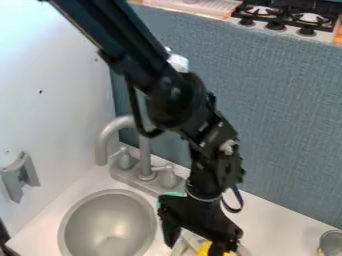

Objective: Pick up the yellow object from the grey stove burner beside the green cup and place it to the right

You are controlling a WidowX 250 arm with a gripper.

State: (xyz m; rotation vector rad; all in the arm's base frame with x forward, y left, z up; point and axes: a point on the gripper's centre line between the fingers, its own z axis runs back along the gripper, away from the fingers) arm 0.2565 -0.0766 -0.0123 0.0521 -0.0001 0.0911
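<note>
The yellow thing (203,249) lies at the bottom edge of the view, partly cut off, on the worktop side to the right of the sink. It shows in the gap between the jaws of the gripper (195,244), nearer the right-hand one than the left. The jaws stand well apart; whether the right-hand one touches the yellow thing, I cannot tell, and no firm hold on it can be made out. A pale item (188,240), mostly hidden, shows in the same gap. A bit of green (175,193) peeks out behind the gripper's upper part. The round grey sink (69,221) is just left of the gripper, set in the white counter (287,220), and the grey faucet (144,159) stands behind it. The black arm (175,100) slants down from the top edge, in front of the blue-grey wall (280,100). A metal container (331,244) sits at the lower right edge, a grey bracket (20,176) is on the white wall (53,115) at left, and the stove (287,26) is at the top right.
</note>
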